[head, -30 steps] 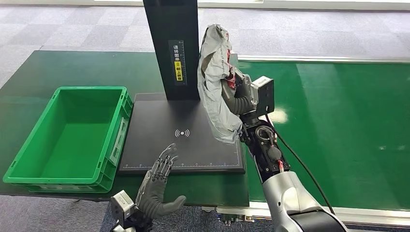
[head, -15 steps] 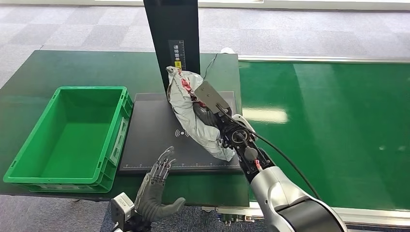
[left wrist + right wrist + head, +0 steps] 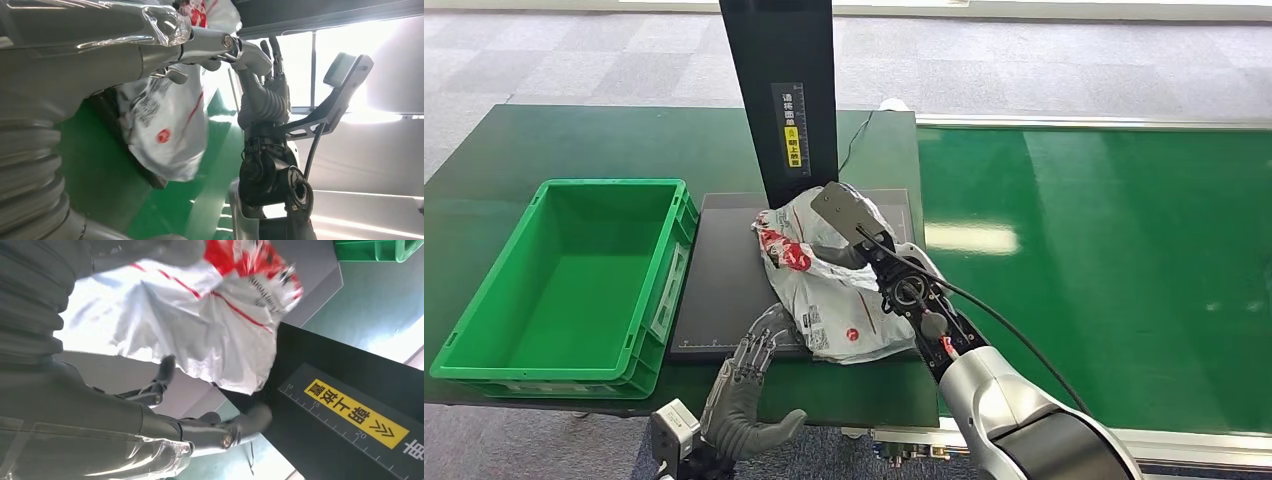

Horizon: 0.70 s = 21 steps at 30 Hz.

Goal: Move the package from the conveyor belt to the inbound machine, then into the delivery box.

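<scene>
The package (image 3: 834,312), a crumpled white plastic mailer with red print, lies on the black scan plate (image 3: 724,270) of the inbound machine, in front of its dark column (image 3: 779,90). My right hand (image 3: 849,255) rests on top of the package. In the right wrist view its fingers (image 3: 210,432) are spread and stand apart from the package (image 3: 200,325), with the thumb lying against it. My left hand (image 3: 746,390) is open at the table's front edge, fingertips close to the package's near corner. The left wrist view shows the package (image 3: 167,130) beside my right hand (image 3: 265,95).
An empty green delivery box (image 3: 614,185) stands on the dark table to the left of the scan plate. The green conveyor belt (image 3: 1104,260) runs along the right side. A black cable trails from my right wrist camera.
My right arm has swung left and down from beside the column, and the package went from hanging upright to lying flat on the scan plate. The left hand has stayed put.
</scene>
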Available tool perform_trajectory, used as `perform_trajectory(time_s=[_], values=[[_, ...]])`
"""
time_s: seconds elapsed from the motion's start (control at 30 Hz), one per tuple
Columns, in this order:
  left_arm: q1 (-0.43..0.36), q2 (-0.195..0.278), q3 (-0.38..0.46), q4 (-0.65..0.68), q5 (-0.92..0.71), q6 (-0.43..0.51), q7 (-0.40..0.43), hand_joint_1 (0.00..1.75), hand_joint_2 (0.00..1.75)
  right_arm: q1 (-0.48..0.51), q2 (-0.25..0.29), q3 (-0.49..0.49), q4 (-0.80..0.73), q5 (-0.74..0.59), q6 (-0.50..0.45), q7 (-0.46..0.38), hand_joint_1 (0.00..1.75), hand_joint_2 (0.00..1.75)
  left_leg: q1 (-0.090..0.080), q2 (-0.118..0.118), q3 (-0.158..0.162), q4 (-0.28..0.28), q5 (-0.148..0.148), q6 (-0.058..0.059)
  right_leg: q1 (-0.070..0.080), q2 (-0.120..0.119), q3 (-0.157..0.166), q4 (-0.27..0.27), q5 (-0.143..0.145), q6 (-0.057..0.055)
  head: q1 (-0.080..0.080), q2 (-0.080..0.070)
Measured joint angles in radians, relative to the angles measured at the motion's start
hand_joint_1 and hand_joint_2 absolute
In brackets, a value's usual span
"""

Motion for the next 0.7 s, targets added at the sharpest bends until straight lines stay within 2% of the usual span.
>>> perform_trajectory(time_s=[0.1, 0.2, 0.27, 0.6, 0.7], values=[[0.0, 0.0, 0.0, 0.0, 0.001, 0.0, 0.0, 0.0, 1.75, 0.0, 0.0, -0.001, 0.002, -0.012, -0.006, -0.035, 0.0, 1.75, 0.0, 0.0, 0.0, 0.0, 0.0, 0.0, 0.0, 0.0, 0.0, 0.0, 0.0, 0.0, 0.0, 0.0], [-0.001, 0.0, 0.0, 0.0, 0.005, 0.0, 0.0, 0.0, 1.75, 0.005, 0.0, -0.02, -0.008, -0.072, -0.011, -0.174, 0.0, 1.75, 0.0, 0.0, 0.0, 0.0, 0.0, 0.0, 0.0, 0.0, 0.0, 0.0, 0.0, 0.0, 0.0, 0.0], [-0.002, 0.0, 0.0, 0.0, 0.008, 0.0, 0.0, 0.0, 1.75, 0.006, 0.0, -0.039, -0.017, -0.098, -0.013, -0.234, 0.0, 1.75, 0.0, 0.0, 0.0, 0.0, 0.0, 0.0, 0.0, 0.0, 0.0, 0.0, 0.0, 0.0, 0.0, 0.0], [-0.003, 0.0, 0.0, 0.0, 0.009, 0.0, 0.0, 0.0, 1.75, 0.011, -0.001, -0.072, -0.029, -0.108, -0.014, -0.25, 0.0, 1.75, 0.0, 0.0, 0.0, 0.0, 0.0, 0.0, 0.0, 0.0, 0.0, 0.0, 0.0, 0.0, 0.0, 0.0], [-0.003, 0.0, 0.0, 0.0, 0.009, 0.001, -0.002, 0.0, 1.75, 0.014, -0.001, -0.08, -0.034, -0.136, -0.005, -0.295, 0.0, 1.75, 0.0, 0.0, 0.0, 0.0, 0.0, 0.0, 0.0, 0.0, 0.0, 0.0, 0.0, 0.0, 0.0, 0.0]])
